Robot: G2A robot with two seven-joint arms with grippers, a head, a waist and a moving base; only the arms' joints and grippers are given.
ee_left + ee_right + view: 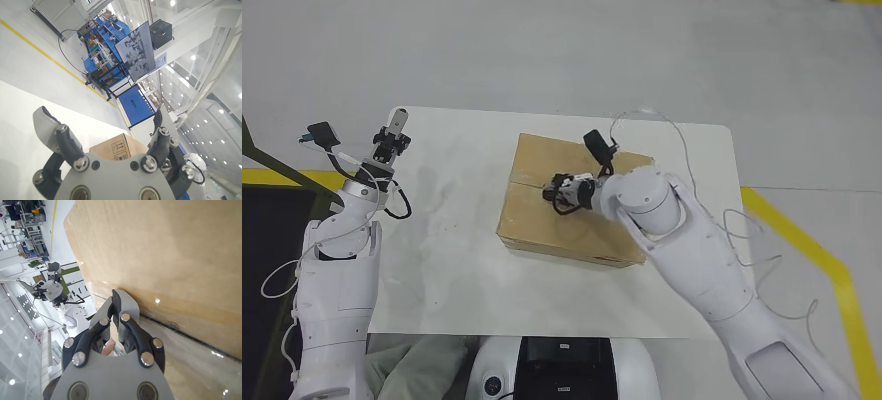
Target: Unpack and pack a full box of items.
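Observation:
A closed brown cardboard box (542, 220) lies in the middle of the white table (452, 270); clear tape (189, 344) runs along its top seam. My right gripper (554, 190) rests on the box top at that seam. In the right wrist view its own gripper (114, 298) is shut, the pads pressed together with the tips touching the taped cardboard (160, 247). My left gripper (395, 122) hangs open over the table's far left corner, well away from the box. The left wrist view shows that gripper (102, 115) holding nothing, with the box (117, 145) beyond it.
Bare table surface (19, 113) surrounds the box on all sides, widest to its left. Past the table edges lies grey floor with a yellow line (802, 230). My left arm's gripper (45, 289) appears far off in the right wrist view.

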